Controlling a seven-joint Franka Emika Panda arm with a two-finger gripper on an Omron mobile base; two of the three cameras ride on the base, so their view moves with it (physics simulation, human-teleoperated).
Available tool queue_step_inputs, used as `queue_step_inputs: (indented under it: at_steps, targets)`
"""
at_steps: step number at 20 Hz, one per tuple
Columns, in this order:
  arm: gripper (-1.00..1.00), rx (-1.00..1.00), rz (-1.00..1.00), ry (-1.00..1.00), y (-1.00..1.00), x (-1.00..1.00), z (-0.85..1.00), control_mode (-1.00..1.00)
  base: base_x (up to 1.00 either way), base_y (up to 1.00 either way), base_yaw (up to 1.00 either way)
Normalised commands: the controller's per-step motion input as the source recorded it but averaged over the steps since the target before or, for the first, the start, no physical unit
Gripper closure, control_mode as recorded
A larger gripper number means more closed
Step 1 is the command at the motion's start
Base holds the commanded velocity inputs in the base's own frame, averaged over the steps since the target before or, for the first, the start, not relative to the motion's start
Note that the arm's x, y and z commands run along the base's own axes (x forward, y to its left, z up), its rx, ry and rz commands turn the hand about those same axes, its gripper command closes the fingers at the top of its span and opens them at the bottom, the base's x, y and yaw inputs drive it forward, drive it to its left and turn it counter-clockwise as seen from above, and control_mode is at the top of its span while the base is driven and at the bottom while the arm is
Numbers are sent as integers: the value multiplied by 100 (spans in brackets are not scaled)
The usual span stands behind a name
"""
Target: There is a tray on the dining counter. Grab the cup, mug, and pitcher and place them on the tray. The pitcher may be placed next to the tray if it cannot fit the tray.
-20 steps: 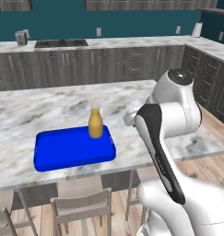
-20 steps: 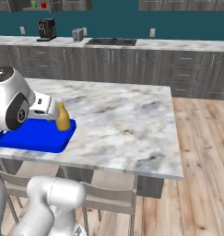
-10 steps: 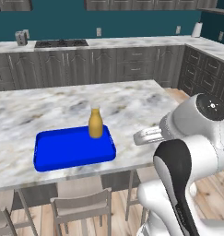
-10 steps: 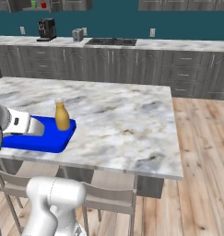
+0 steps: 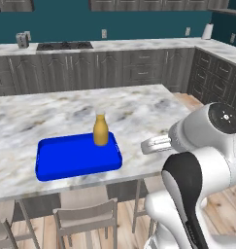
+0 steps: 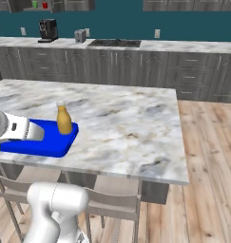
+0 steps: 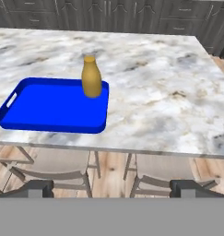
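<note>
Broad marble counter (image 5: pixel 139 109), bearing the blue tray (image 5: pixel 66 158) near its front edge. On the tray, upright in the far right corner: the pitcher (image 5: pixel 100 130), so that part looks done. Cup and mug not on the tray, so seemingly left to fetch. Claw (image 7: pixel 112 186) off the counter's front edge, tips spread wide, pinching nothing, looking across at tray and pitcher.

Open bench, one upright obstacle
The pitcher (image 7: pixel 91 77) stands in the tray's (image 7: pixel 44 110) far right corner; the tray floor beside it and the bench (image 7: pixel 168 101) to its right lie bare.
</note>
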Motion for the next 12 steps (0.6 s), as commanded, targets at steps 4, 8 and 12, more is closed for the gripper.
queue_step_inputs:
  at_steps: [4, 8, 12]
  targets:
    - [-100, 0, 0, 0, 0, 0, 0, 100, -71, 0, 0]
    - [-100, 0, 0, 0, 0, 0, 0, 100, -86, 5, 4]
    - [-100, 0, 0, 0, 0, 0, 0, 100, -44, 61, 2]
